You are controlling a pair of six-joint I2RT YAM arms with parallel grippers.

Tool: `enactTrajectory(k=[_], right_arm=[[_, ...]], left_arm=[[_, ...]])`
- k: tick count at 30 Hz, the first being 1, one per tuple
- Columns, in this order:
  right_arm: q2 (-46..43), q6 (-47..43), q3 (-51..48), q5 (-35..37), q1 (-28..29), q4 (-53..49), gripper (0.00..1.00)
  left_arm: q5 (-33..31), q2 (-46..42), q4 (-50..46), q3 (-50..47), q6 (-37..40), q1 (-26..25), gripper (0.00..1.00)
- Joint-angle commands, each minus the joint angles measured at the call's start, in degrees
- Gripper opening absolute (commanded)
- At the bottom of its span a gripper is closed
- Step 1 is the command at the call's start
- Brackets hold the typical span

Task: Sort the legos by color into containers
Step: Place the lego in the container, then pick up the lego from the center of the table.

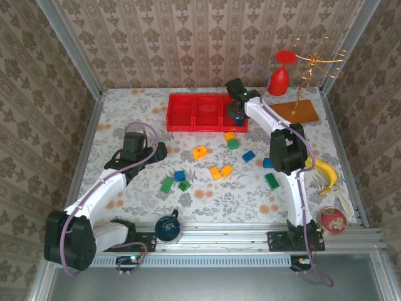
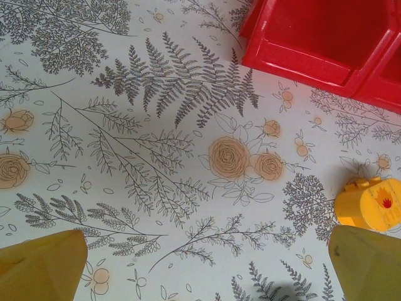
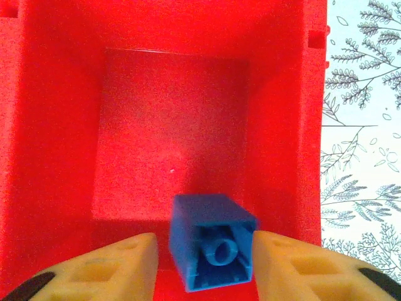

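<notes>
One blue lego [image 3: 213, 251] sits tilted between the jaws of the right gripper [image 3: 203, 263], which stand slightly parted, a gap on one side: judged a release, not a pinch. Beneath it, the end compartment of the red tray [image 3: 56, 125]. Next move: lift clear, fetch another blue. Left gripper [image 2: 200, 276], spread wide, hovers beside a yellow lego [image 2: 366, 202]. Wrist view gives the gap; top view gives loose legos [image 1: 215, 173] across the surface [image 1: 138, 106].
</notes>
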Motion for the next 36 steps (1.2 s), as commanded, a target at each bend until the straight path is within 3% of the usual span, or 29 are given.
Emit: enactTrajectory(k=[1,9,17,28,36], right_arm=[[-0.14,-0.81,1.82,-0.23,0.07,-1.64,0.47],[-1.92,-0.60,1.58,-0.31,0.51,-2.50,0.48],[-9.64,0.78,-4.10,-1.49,1.74,-1.84,0.52],[-25.96,8.56,-25.31,-2.68,1.74,2.79,0.69],[-36.02,13.30,-39.50,-1.64,1.74,5.63,0.87]], left_arm=[[0.71,-0.63,-1.11,1.34,1.89,0.46,1.00],[1.97,1.49,0.49,3.45,4.89,-1.39,1.00],[5.06,12.87,-0.87,12.64,14.50,-7.49,1.00],[15.75,29.57,-6.80,26.84,31.56,-14.01,0.88],[17.18,37.90,-12.24,33.30,36.63,-15.36,0.82]])
